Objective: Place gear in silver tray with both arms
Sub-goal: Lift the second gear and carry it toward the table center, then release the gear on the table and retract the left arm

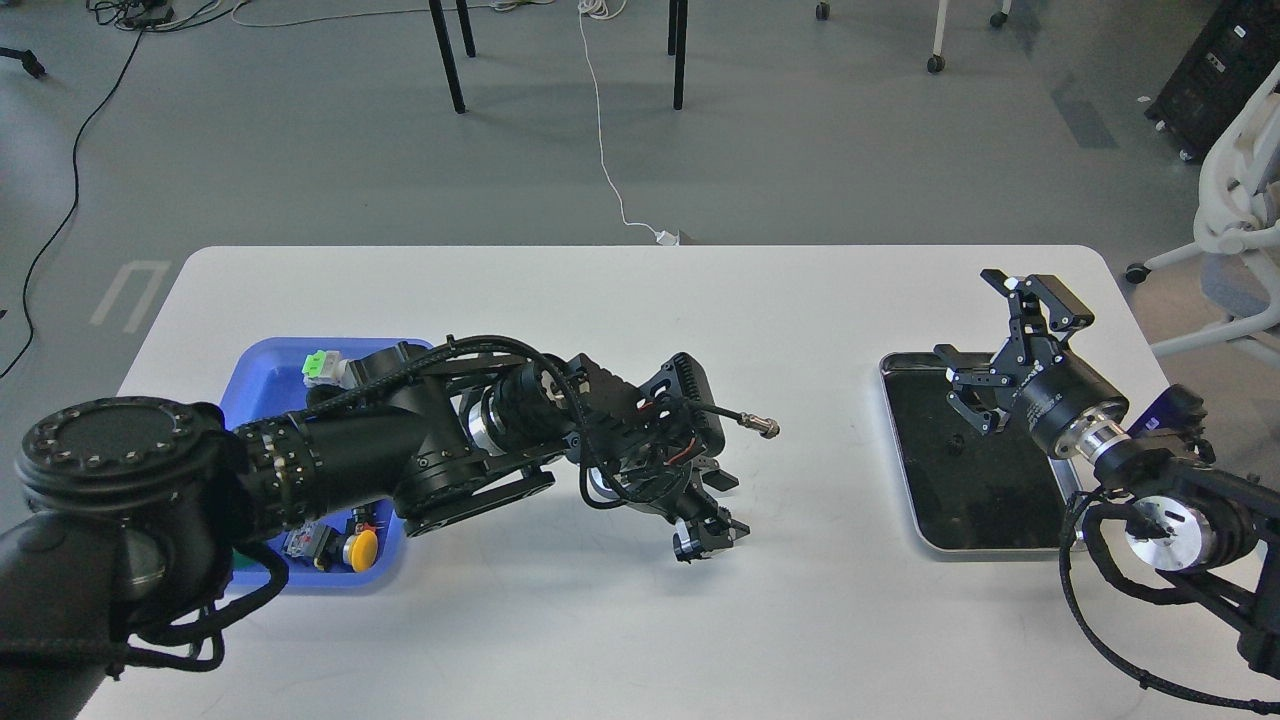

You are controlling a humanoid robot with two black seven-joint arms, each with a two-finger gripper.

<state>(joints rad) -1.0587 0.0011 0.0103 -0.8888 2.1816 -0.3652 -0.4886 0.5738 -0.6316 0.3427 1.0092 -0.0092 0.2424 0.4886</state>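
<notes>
left jaws (pixel 712 528) wide open mid-counter; right jaws (pixel 985 345) apart above silver tray (pixel 897 440), waiting.

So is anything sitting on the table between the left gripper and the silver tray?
Nothing visible: the table between the left gripper and the silver tray is bare white surface. The right gripper, though, hangs open above the tray's far part.
</notes>
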